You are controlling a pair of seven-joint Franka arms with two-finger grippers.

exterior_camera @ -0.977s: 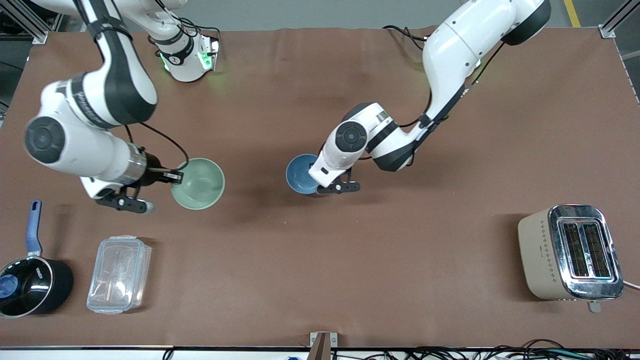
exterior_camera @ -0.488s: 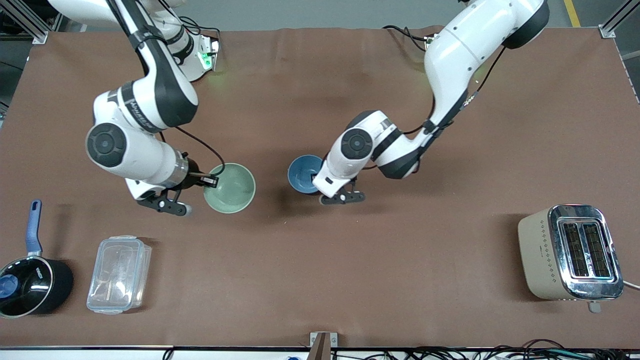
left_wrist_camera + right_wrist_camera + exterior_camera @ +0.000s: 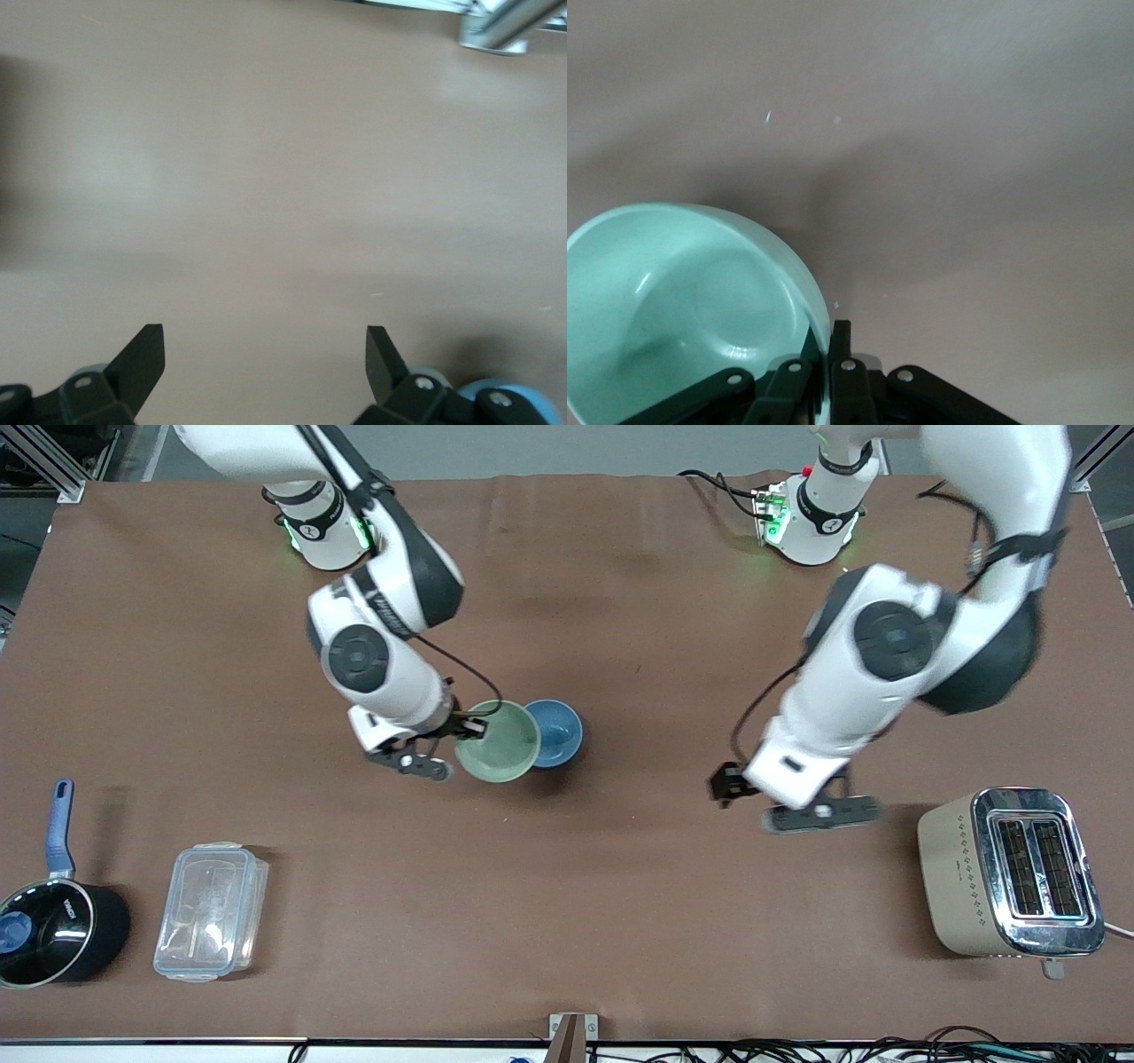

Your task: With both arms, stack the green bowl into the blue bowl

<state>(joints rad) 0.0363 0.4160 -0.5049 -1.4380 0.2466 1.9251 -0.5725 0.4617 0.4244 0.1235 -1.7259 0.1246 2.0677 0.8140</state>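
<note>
In the front view, the right gripper (image 3: 471, 729) has its jaws clamped on the rim of the green bowl (image 3: 498, 741), held up just beside the blue bowl (image 3: 556, 732) and overlapping its edge; the blue bowl rests on the brown worktop (image 3: 620, 886). The left gripper (image 3: 728, 784) hangs above the worktop between the blue bowl and the toaster (image 3: 1010, 872). The left wrist view shows the left gripper (image 3: 264, 350) jaws wide apart over bare worktop (image 3: 283, 177). The right wrist view shows the right gripper (image 3: 826, 345) pinching the green bowl (image 3: 682, 301) rim.
</note>
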